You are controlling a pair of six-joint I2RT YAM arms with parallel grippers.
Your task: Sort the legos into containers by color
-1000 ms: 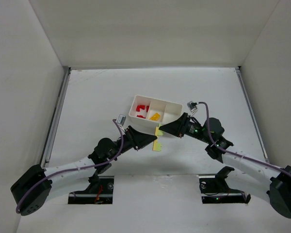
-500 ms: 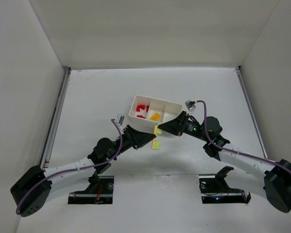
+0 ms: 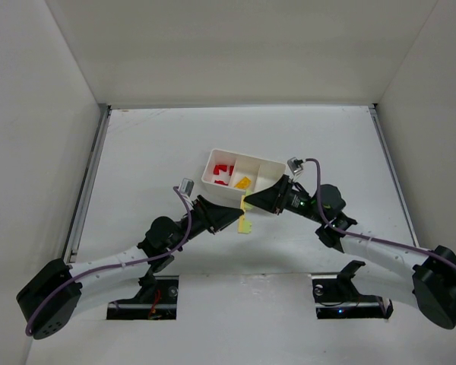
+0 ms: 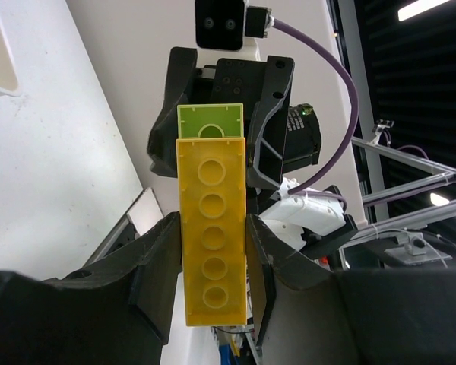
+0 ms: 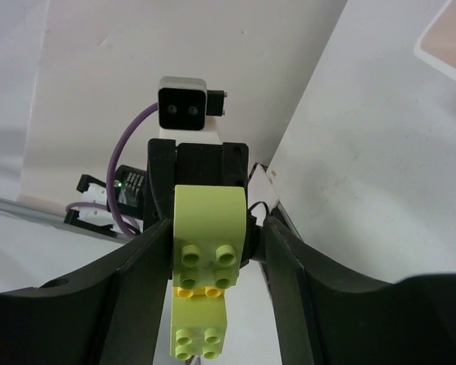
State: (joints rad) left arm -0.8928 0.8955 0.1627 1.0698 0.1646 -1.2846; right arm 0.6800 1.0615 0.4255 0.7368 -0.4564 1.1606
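Top-down view: flat white matte table fills centre of frame, btwn plain white walls. One small white rectangular plastic tray w/ three compartments sits directly on it, approx. mid-frame, slightly askew. Grey metal rails run along L & R edges.

I can read no text, label, brand, number or sign in any of my three views.
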